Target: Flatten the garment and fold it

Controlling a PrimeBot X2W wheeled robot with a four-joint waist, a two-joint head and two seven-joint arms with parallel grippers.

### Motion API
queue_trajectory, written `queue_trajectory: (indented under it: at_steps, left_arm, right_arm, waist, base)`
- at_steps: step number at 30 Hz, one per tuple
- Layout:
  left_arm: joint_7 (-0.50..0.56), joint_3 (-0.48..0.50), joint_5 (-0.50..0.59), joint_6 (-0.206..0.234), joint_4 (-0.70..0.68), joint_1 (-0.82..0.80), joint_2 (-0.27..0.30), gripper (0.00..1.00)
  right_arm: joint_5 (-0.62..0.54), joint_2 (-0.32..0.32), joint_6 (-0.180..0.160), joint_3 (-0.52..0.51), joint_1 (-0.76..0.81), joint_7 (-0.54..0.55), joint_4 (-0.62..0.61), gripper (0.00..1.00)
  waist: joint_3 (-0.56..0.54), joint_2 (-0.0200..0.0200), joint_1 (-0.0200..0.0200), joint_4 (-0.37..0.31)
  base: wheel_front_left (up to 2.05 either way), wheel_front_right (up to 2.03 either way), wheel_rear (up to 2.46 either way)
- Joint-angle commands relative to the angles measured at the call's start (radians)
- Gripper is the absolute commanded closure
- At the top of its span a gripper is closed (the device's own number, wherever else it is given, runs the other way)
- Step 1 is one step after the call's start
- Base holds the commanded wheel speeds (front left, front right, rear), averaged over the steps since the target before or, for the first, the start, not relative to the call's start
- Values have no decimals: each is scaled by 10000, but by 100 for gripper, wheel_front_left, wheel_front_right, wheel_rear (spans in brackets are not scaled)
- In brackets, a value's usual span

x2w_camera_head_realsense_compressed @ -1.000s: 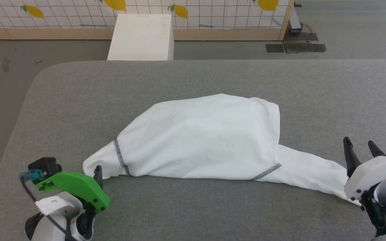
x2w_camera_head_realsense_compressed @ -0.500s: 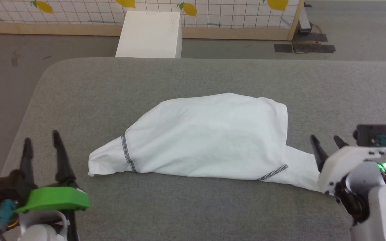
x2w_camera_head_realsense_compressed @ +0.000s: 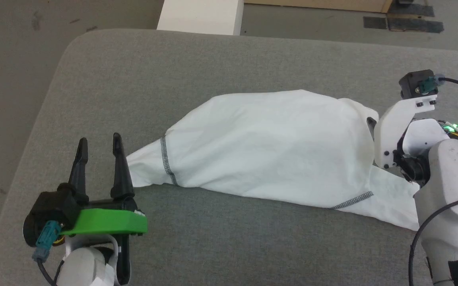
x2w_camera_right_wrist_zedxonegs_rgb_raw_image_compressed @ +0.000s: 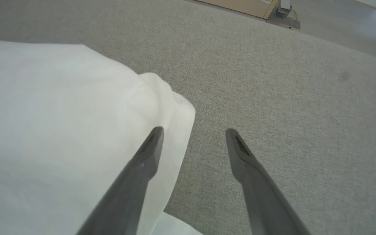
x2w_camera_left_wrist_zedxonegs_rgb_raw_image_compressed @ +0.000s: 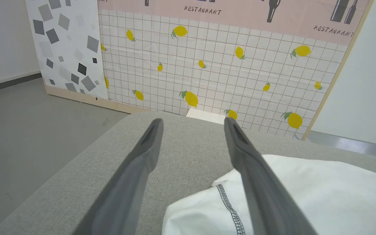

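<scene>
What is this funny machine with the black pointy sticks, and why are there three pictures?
It is a robot with two arms. Each arm ends in a pincer made of two long dark fingers. The big picture is taken from a camera on the robot's head, looking down. There you see the left pincer with its green part, and the right arm's white pincer at the other side. The other two pictures come from little cameras on the wrists, looking along the fingers. On the grey padded table lies a white shirt, bunched up, with dark zigzag stitching. Behind the table stands a white box on the floor. Both pincers are open and hold nothing. The robot should flatten and fold the shirt.
</scene>
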Motion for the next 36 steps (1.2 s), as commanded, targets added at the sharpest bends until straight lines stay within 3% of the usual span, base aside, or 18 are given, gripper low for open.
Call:
queue_trajectory:
  at_steps: [1,6,7,9,18,28,29,30,36]
  left_arm:
    - [-75,10,62,-82,-8,-204,-80,0]
    - [-76,18,158,-235,63,-372,-262,0]
    - [-76,12,160,-272,99,-380,-294,0]
    - [-77,0,171,-326,174,-408,-340,0]
    - [-77,-25,175,-523,443,-489,-440,0]
    - [-77,-376,16,-641,597,-759,-468,0]
    - [-77,-407,-24,-627,622,-765,-469,0]
    - [-77,-445,-73,-613,653,-773,-469,0]
    - [-78,-494,-149,-580,882,-728,-471,0]
  right_arm:
    - [-98,-49,-15,28,-178,5,240,0]
    - [103,-148,-15,372,-470,-213,915,0]
    - [207,-157,-15,439,-535,-294,1009,82]
    - [272,-268,-15,588,-665,-550,1091,100]
    - [288,-757,-15,486,-2431,-1626,935,100]
    - [-1215,-1074,-15,-518,-4403,-1910,1523,100]
    - [-1305,-1031,-15,-589,-4391,-1750,1724,63]
    - [-1413,-1016,-15,-624,-4374,-1638,1913,0]
    - [-1421,-934,-15,-1026,-4089,-2374,2122,0]
  waist:
    - [535,0,0,527]
    - [743,0,0,712]
    - [759,0,0,732]
    - [751,0,0,764]
    - [522,0,0,732]
    - [990,0,0,1107]
    - [1009,0,0,1130]
    - [1025,0,0,1158]
    - [718,0,0,1101]
  base:
    - [0,0,0]
    - [0,0,0]
    - [0,0,0]
    - [0,0,0]
    - [0,0,0]
    - [0,0,0]
    - [0,0,0]
    - [0,0,0]
    - [0,0,0]
